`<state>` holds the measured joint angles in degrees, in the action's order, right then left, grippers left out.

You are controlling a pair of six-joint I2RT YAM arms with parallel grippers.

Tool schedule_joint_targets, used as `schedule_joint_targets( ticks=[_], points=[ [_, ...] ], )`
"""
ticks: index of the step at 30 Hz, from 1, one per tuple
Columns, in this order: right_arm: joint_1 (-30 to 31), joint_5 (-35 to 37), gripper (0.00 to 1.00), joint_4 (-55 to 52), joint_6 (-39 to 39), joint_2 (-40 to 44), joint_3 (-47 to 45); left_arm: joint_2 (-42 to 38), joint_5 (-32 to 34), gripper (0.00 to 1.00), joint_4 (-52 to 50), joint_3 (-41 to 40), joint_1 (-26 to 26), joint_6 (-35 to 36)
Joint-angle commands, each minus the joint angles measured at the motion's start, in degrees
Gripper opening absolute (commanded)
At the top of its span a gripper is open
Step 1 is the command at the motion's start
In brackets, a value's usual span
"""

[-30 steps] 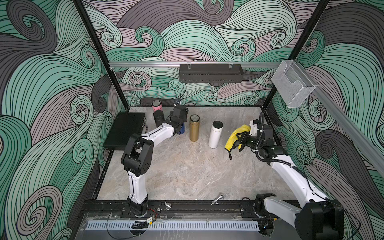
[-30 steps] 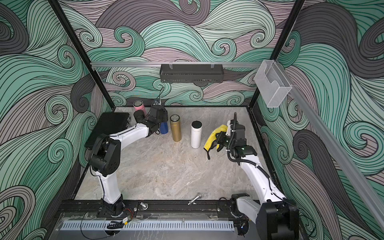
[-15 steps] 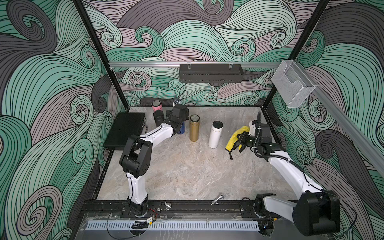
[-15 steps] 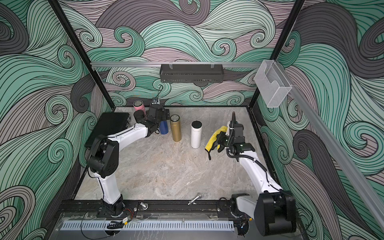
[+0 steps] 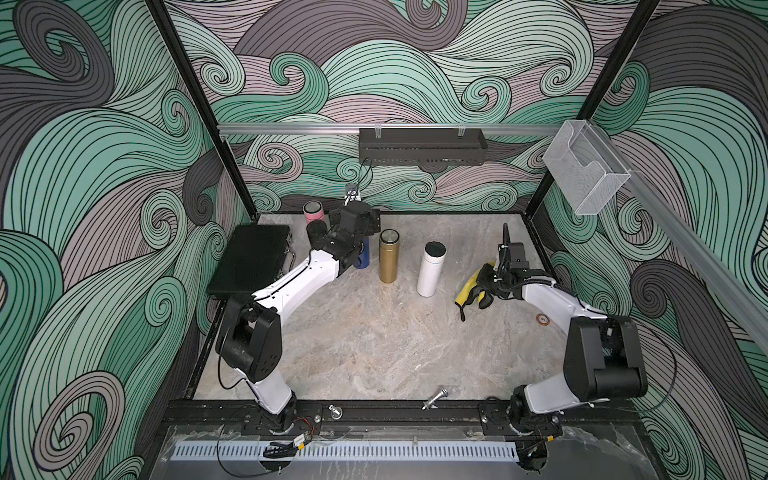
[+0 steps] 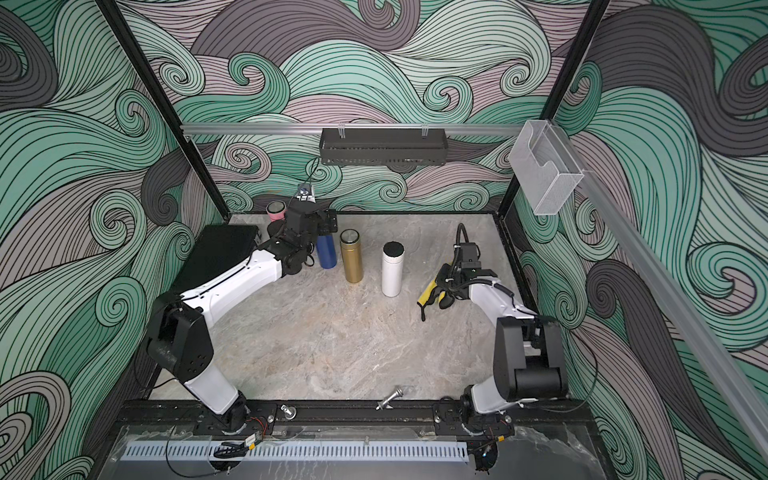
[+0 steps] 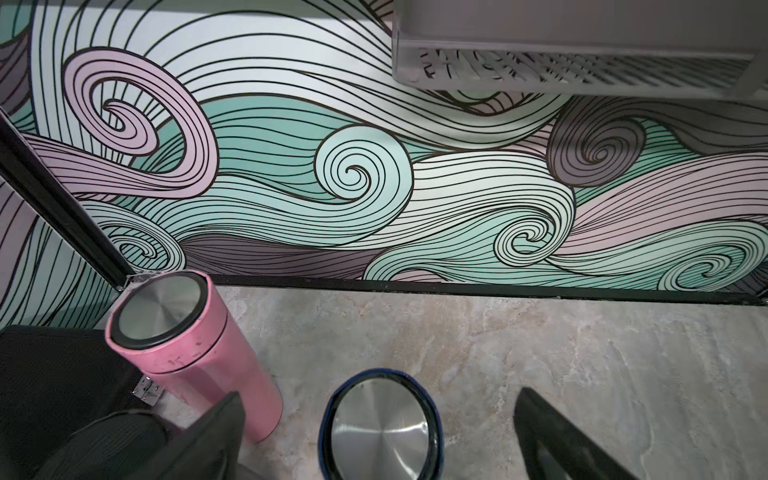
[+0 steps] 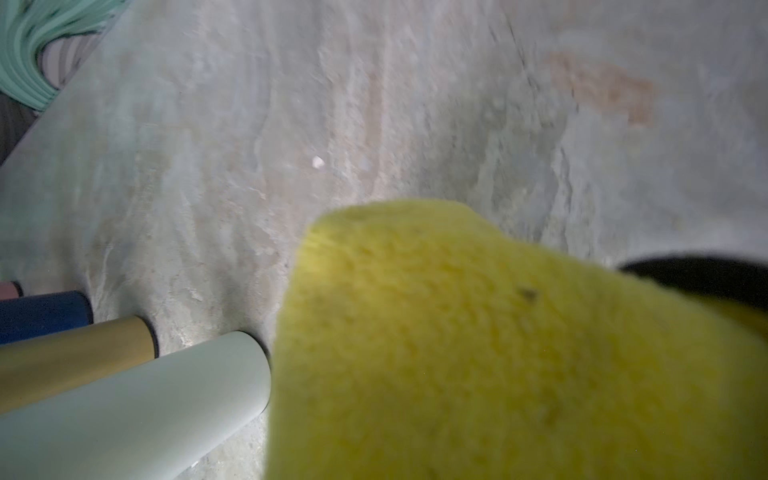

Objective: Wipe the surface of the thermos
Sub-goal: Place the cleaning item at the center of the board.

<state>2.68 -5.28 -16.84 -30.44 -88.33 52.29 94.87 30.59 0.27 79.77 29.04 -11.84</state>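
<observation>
Standing upright below the spread left gripper: blue thermos.

So the marble-look tabletop has a pink thermos, blue thermos, gold thermos and white thermos standing on it, black case off at the edge.

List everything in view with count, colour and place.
Pink steel-lidded thermos: one, pink, back-left corner.
Black thermos: one, black, in front of pink.
Blue steel-lidded thermos: one, blue, right of black.
Gold thermos: one, gold, right of blue.
White black-capped thermos: one, white, right of gold.
Fuzzy yellow cloth: one, yellow, right of white.
Flat black case: one, black, left edge.
Perforated black shelf: one, black, back rail.
Clear plastic holder: one, transparent, right rail.
Metal bolt: one, silver, front edge.
Copper ring: one, copper, near right edge.
Marble tabletop: one, grey-beige, under everything.
Left gripper: one, black, open above blue thermos.
Right gripper: one, black, at cloth; grip unclear.
</observation>
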Motion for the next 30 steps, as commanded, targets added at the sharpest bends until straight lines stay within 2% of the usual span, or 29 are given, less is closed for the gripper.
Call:
schedule_joint_targets(
  ticks=[1, 3, 7, 9, 13, 19, 24, 27, 30],
  points=[
    [-0.57, 1.26, 0.45, 1.98, -0.08, -2.00, 0.59, -3.63, -0.35, 0.99, -5.95, 3.00, 0.14, -1.97],
    [-0.59, 1.33, 0.58, 2.14, -0.15, -2.97, 0.85, -5.28, 0.82, 0.99, -9.04, 3.11, 0.30, -3.82],
    [-0.61, 1.59, 0.75, 1.87, -0.14, -3.65, 1.30, -8.96, 0.52, 0.99, -14.95, 2.82, 0.36, -7.32],
    [-0.57, 1.39, 0.80, 0.35, -0.06, -3.19, 2.00, -10.82, -2.93, 0.99, -18.33, 3.11, 0.40, -5.97],
    [-0.31, 3.56, 0.98, -5.13, -0.08, 0.40, 3.16, -16.10, -4.67, 0.99, -20.67, 1.19, 2.71, -4.22],
    [0.91, 5.39, 1.00, -14.14, 0.95, 7.97, 2.84, -21.02, -5.97, 0.99, -21.93, -1.87, 6.15, -3.37],
    [3.39, 6.58, 1.00, -18.75, 0.98, 22.52, -0.37, -22.95, -9.22, 0.99, -22.23, -3.64, 9.59, -3.38],
    [4.59, 7.46, 1.00, -14.45, -0.65, 31.76, -6.22, -23.90, -13.77, 0.99, -18.62, -6.98, 10.99, -3.88],
    [4.84, 4.78, 1.00, -6.46, -3.39, 39.38, -13.32, -23.83, -18.03, 0.99, -11.29, -11.67, 11.22, -5.21]
  ],
)
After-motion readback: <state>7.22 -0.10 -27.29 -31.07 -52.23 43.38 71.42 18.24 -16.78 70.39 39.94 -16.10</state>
